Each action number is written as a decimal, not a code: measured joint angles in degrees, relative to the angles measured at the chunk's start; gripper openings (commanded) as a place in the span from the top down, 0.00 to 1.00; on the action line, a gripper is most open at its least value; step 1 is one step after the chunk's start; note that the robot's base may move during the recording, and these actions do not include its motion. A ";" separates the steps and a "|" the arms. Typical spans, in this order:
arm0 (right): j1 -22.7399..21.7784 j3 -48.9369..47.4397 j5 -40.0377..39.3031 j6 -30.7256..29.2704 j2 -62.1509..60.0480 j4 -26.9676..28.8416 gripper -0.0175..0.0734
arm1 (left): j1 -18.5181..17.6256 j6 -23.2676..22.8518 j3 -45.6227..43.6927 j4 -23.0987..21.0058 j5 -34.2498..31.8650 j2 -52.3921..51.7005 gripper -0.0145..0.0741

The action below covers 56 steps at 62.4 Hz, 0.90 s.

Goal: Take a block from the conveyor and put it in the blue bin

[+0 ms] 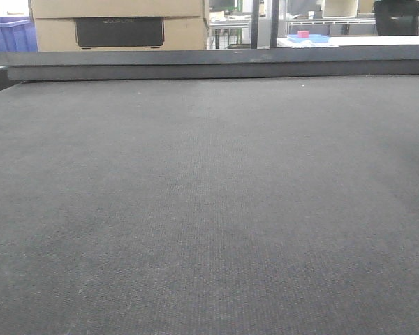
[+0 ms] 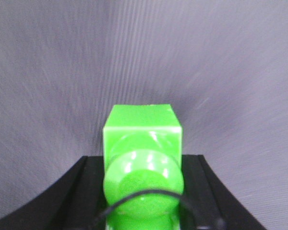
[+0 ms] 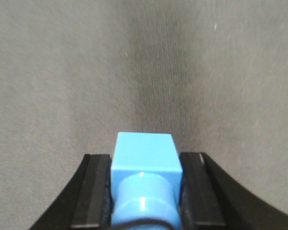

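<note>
The conveyor (image 1: 209, 209), a wide dark grey woven belt, fills the front view, with no block and no arm showing on it. In the left wrist view my left gripper (image 2: 143, 162) is shut on a bright green block (image 2: 141, 125) with a round stud, held above the belt (image 2: 62, 72). In the right wrist view my right gripper (image 3: 145, 160) is shut on a light blue block (image 3: 145, 149), also over the belt (image 3: 144, 62). A blue bin (image 1: 7, 33) stands beyond the belt's far left corner, partly cut off by the frame edge.
A dark raised rail (image 1: 216, 61) runs along the belt's far edge. Behind it stands a large cardboard box (image 1: 119, 24). On a white table at the far right lies a flat blue tray (image 1: 311, 39) with a small pink object (image 1: 303, 33).
</note>
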 measured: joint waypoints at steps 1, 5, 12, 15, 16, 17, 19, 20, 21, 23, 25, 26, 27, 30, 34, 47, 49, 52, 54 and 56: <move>0.00 0.16 -0.44 -0.41 -0.36 0.15 0.99 | 0.00 0.31 0.02 -0.10 -0.45 -0.68 0.96; 0.00 1.36 -3.20 -2.58 -2.00 0.92 0.99 | 0.00 3.04 -0.06 -0.66 -2.59 -3.83 0.96; 0.73 5.42 -9.78 -5.42 -5.98 2.08 0.99 | 0.00 5.52 -0.06 -1.19 -7.38 -10.28 0.96; 1.38 7.30 -12.05 -5.99 -8.18 2.32 0.99 | 0.00 5.79 -0.06 -1.32 -10.40 -12.94 0.96; 1.57 7.94 -12.80 -6.01 -8.87 2.49 0.99 | 0.00 5.93 -0.06 -1.32 -11.34 -13.84 0.96; 1.58 8.61 -13.64 -6.15 -9.22 2.48 0.99 | 0.00 6.11 -0.06 -1.32 -12.29 -14.73 0.96; 2.08 10.37 -15.78 -6.25 -11.13 2.60 0.99 | 0.00 6.17 -0.06 -1.32 -14.28 -16.96 0.96; 2.46 11.07 -16.71 -6.25 -11.96 2.60 0.99 | 0.00 6.17 -0.06 -1.75 -15.79 -17.85 0.96; 2.68 11.77 -17.62 -6.39 -13.22 2.60 0.99 | -0.02 6.17 -0.06 -1.75 -16.79 -18.77 0.96; 2.98 13.16 -19.53 -6.39 -15.03 2.72 0.99 | -0.12 6.17 -0.06 -1.75 -18.71 -20.55 0.96; 3.29 14.47 -21.50 -6.43 -16.96 2.72 0.99 | -0.12 6.21 -0.06 -1.75 -20.52 -22.73 0.96; 3.32 15.39 -22.77 -6.53 -17.91 2.72 0.99 | -0.12 6.33 -0.06 -1.75 -21.42 -23.59 0.96; 3.43 15.94 -23.54 -6.53 -18.89 2.72 0.99 | -0.12 6.31 -0.06 -1.75 -22.69 -24.41 0.96; 3.58 17.33 -25.82 -6.53 -22.37 2.82 0.99 | -0.12 6.31 -0.06 -2.20 -24.89 -26.76 0.96; 3.58 18.31 -28.84 -6.57 -26.30 2.82 0.99 | -0.12 6.70 -0.06 -2.45 -27.06 -30.26 0.96; 3.58 18.56 -38.97 -6.57 -40.24 2.92 0.99 | -0.12 6.70 -0.06 -2.44 -28.32 -37.94 0.96; 3.58 18.56 -40.24 -6.57 -41.71 2.92 0.99 | -0.12 6.70 -0.06 -2.44 -28.07 -39.06 0.96; 3.58 18.56 -41.00 -6.57 -43.85 2.92 0.99 | -0.12 6.70 -0.06 -2.20 -27.54 -40.46 0.96; 3.62 18.56 -41.14 -6.57 -45.07 2.92 0.99 | -0.12 6.70 -0.06 -1.75 -27.29 -41.13 0.96; 3.71 18.56 -41.14 -6.57 -45.86 2.92 0.99 | -0.12 6.70 -0.06 -1.75 -27.17 -41.69 0.96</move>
